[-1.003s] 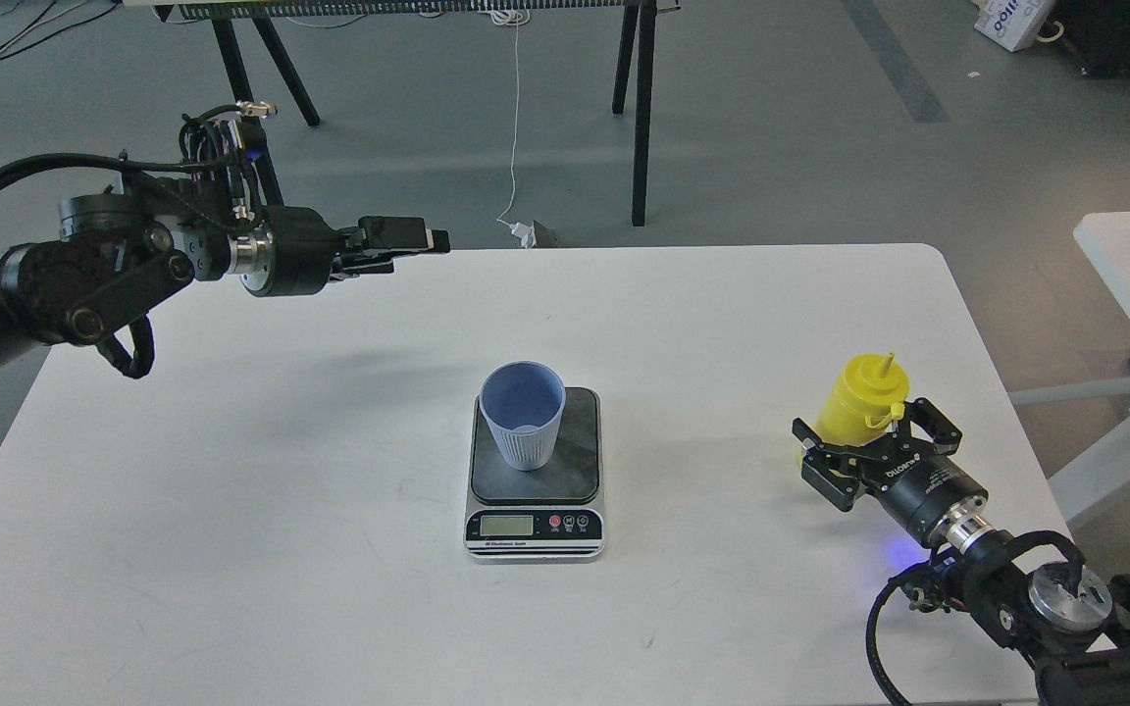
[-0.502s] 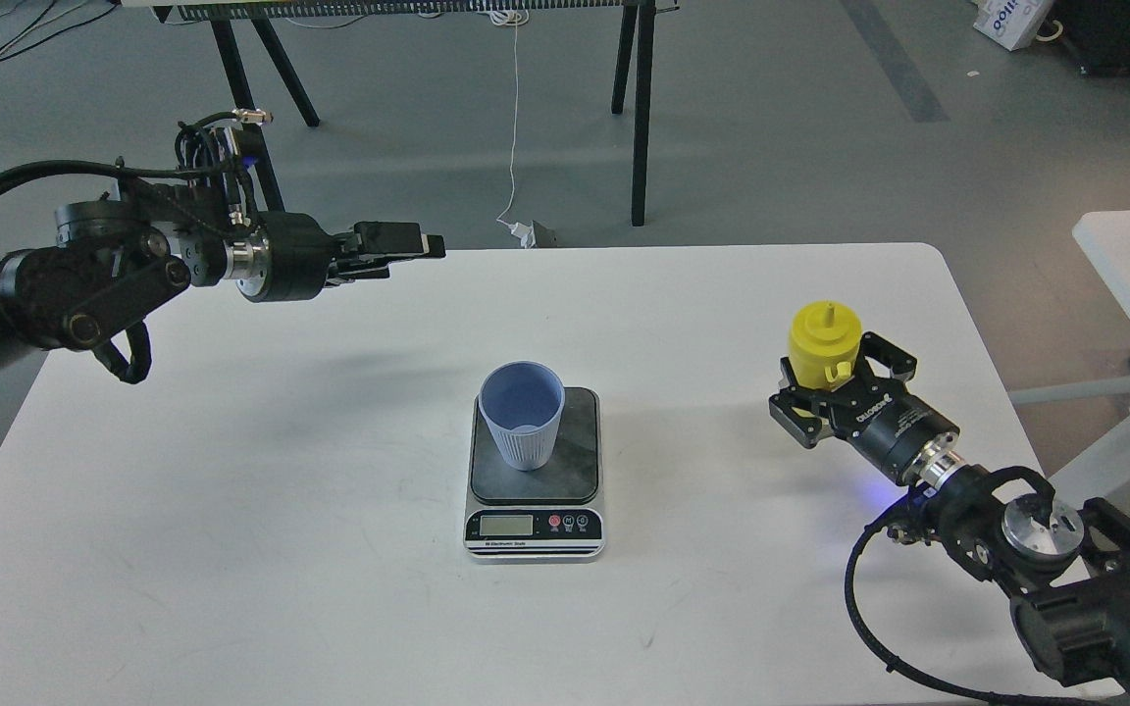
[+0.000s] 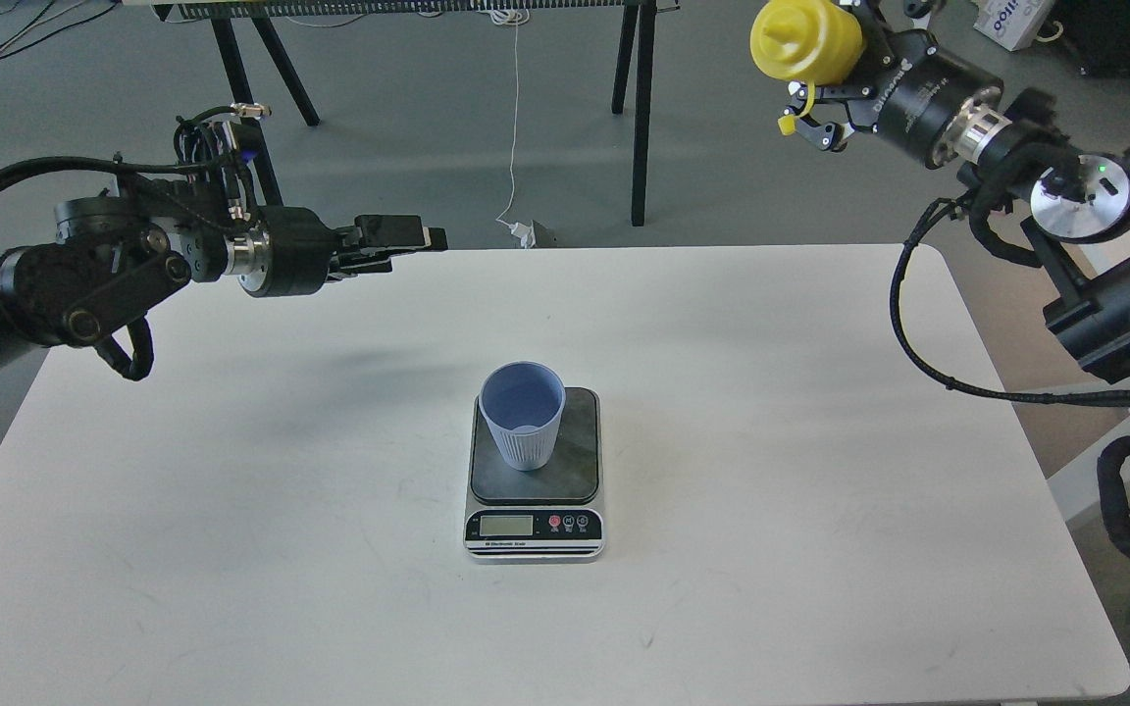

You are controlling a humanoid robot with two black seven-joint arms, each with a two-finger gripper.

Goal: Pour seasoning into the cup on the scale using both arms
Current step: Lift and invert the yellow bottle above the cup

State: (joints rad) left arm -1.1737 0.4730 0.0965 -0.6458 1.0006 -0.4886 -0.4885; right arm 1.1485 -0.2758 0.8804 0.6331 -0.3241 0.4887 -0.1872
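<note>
The right gripper (image 3: 835, 83) clasps the yellow, dome-capped seasoning bottle (image 3: 808, 39) high and off to the right of the ribbed blue cup (image 3: 523, 415) on the scale (image 3: 535, 471).

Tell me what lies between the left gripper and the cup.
Only bare white table, seen in the head view, between the left gripper and the cup.

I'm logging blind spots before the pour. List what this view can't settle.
- Scale display, head view: digits too small to read.
- Cup contents: only a faint line low inside; fill unclear.
- Bottle top: cut off by the upper edge; the right gripper hides its rear.
- Left gripper: seen side-on and dark, so the finger gap is unreadable.
- Bottle height over the table: one view, unclear.
</note>
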